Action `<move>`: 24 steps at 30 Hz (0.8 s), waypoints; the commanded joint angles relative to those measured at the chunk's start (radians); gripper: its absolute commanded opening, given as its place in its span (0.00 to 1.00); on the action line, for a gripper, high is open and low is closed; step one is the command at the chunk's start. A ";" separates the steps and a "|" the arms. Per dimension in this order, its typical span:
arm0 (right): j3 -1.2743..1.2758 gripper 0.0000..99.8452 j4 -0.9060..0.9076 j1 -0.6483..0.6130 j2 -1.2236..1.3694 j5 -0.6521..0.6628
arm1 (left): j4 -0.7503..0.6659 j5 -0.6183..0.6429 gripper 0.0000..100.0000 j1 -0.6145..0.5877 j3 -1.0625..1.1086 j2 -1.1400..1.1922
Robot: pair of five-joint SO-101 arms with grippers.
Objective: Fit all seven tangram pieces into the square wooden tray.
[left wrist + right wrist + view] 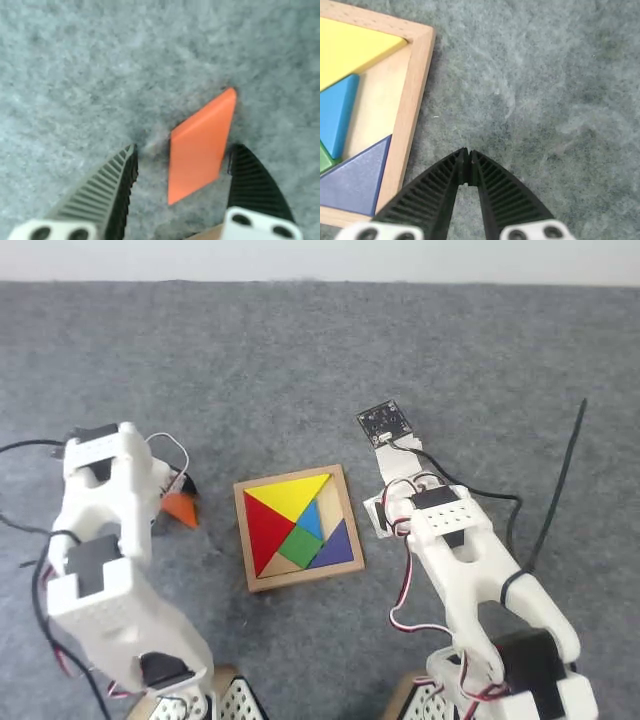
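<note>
Tangram pieces sit partly fitted in the square wooden tray (pixel 346 510), which lies near the middle of the grey felt counter (pixel 450 350). Five pieces are inside it: a large yellow triangle (pixel 289 495) along the far side, a large red triangle (pixel 264 530) along the left side, a green square (pixel 300 547) near the centre, a small blue triangle (pixel 311 521) between the yellow piece and the green one, and a dark blue triangle (pixel 336 545) in the near right corner. Bare wood shows in the far right part of the tray and along its near edge.

An orange parallelogram (pixel 200 145) lies on the counter to the left of the tray, well apart from it. The left gripper (pixel 183 147) is over this piece with its fingers (pixel 112 187) spread wide, one on each side. The black finger is just beside the piece's edge; the ribbed grey finger stands apart from it. Nothing is gripped.

The right gripper (pixel 468 152) is over the felt just beside the tray's right rim. Its fingers are pressed together and hold nothing.
</note>
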 commanded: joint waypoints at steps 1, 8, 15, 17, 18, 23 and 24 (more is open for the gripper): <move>-0.015 0.01 0.008 0.013 -0.058 0.011 | 0.026 -0.058 0.28 0.002 -0.128 0.032; -0.023 0.01 0.031 0.012 -0.061 0.011 | 0.029 -0.479 0.22 0.006 -0.156 0.031; -0.028 0.01 0.042 0.013 -0.061 0.011 | 0.028 -0.813 0.20 0.012 -0.162 0.029; -0.028 0.01 0.042 0.013 -0.061 0.011 | 0.032 -0.919 0.20 0.026 -0.176 0.029; -0.028 0.01 0.042 0.013 -0.061 0.011 | 0.035 -0.976 0.20 0.034 -0.180 0.029; -0.028 0.01 0.042 0.013 -0.061 0.011 | 0.044 -1.192 0.20 0.069 -0.242 0.029; -0.028 0.01 0.042 0.013 -0.061 0.011 | 0.058 -1.238 0.20 0.078 -0.260 0.029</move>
